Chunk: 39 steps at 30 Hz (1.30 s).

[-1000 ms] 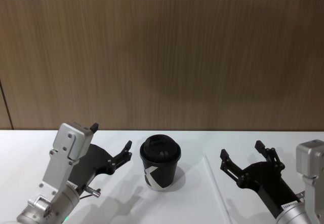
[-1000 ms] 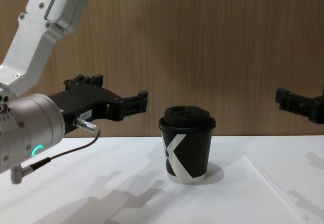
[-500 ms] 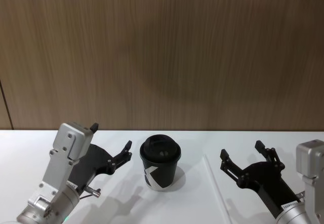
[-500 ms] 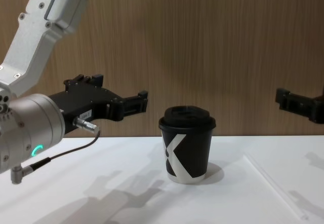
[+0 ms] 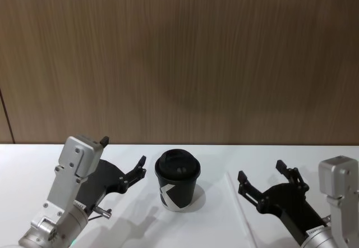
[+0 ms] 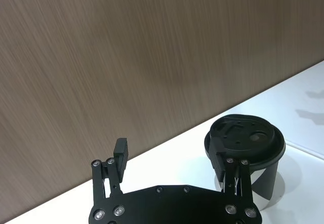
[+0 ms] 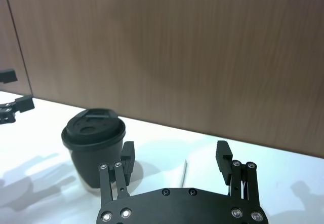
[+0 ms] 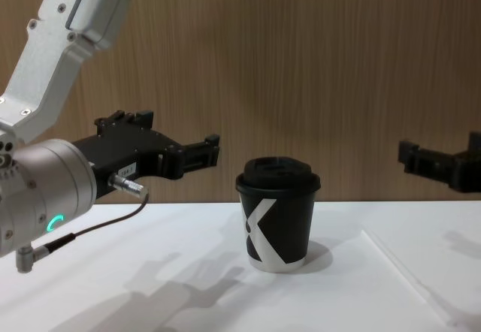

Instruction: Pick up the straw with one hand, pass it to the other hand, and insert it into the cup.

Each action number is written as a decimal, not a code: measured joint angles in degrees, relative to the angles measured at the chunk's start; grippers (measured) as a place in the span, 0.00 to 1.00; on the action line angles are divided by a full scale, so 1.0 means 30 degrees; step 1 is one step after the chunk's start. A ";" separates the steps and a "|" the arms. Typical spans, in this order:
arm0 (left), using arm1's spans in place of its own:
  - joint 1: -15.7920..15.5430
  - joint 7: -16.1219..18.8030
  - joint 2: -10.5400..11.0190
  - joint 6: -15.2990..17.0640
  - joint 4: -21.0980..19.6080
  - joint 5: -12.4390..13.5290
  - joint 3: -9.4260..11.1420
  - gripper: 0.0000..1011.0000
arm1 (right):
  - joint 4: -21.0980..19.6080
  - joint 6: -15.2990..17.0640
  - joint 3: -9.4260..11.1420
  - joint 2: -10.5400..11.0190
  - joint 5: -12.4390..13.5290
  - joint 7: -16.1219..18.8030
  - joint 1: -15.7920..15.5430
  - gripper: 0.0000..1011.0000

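The black cup [image 5: 178, 182] with a domed lid and a white K mark stands upright mid-table, also seen as cup [image 8: 279, 216], cup [image 6: 249, 139] and cup [image 7: 93, 134]. The thin white straw [image 5: 236, 201] lies flat on the table right of it, visible as straw [image 8: 406, 275] and straw [image 7: 184, 171]. My right gripper [image 5: 261, 171] hovers open above the straw with nothing held; right gripper [image 7: 175, 153] has the straw beyond its jaws. My left gripper [image 5: 123, 150], with its silver plug and cable, hangs open left of the cup, seen as left gripper [image 8: 180, 133] and left gripper [image 6: 169, 153].
A white table [image 5: 140, 225] carries everything, and a wood-panelled wall [image 5: 179, 63] rises right behind it. There is free table surface in front of the cup and between the cup and each arm.
My right gripper has shifted a little to the left, toward the straw and cup. The left arm, the cup and the straw have stayed put.
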 joint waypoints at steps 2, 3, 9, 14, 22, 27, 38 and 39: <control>0.0001 0.0000 0.0000 0.0000 0.0000 -0.0001 0.0002 0.99 | -0.0140 0.0333 -0.0060 0.0058 -0.0031 0.0069 -0.0055 0.99; 0.0001 0.0000 0.0001 0.0001 -0.0001 -0.0001 0.0001 0.99 | -0.0200 0.0445 -0.0081 0.0084 -0.0033 0.0097 -0.0084 0.99; 0.0001 0.0000 0.0000 0.0000 -0.0001 0.0000 0.0001 0.99 | -0.0640 0.1461 -0.0169 0.0313 -0.0033 0.0371 -0.0320 0.99; 0.0000 0.0000 -0.0001 0.0001 -0.0001 -0.0001 0.0001 0.99 | -0.0952 0.2231 -0.0160 0.0486 0.0007 0.0538 -0.0528 0.99; 0.0001 0.0001 0.0000 -0.0001 -0.0001 -0.0001 0.0002 0.99 | -0.1412 0.3494 0.0023 0.0867 0.0148 0.0800 -0.1098 0.99; 0.0001 0.0000 0.0000 0.0001 0.0000 -0.0001 0.0001 0.99 | -0.1452 0.3726 0.0088 0.1115 0.0125 0.0985 -0.1378 0.99; 0.0001 0.0000 0.0000 0.0001 -0.0001 -0.0001 0.0001 0.99 | -0.1046 0.3653 0.0064 0.1636 -0.0272 0.1628 -0.1789 0.99; 0.0001 0.0000 0.0000 0.0000 -0.0001 -0.0001 0.0001 0.99 | -0.1019 0.3654 0.0059 0.1642 -0.0287 0.1653 -0.1800 0.99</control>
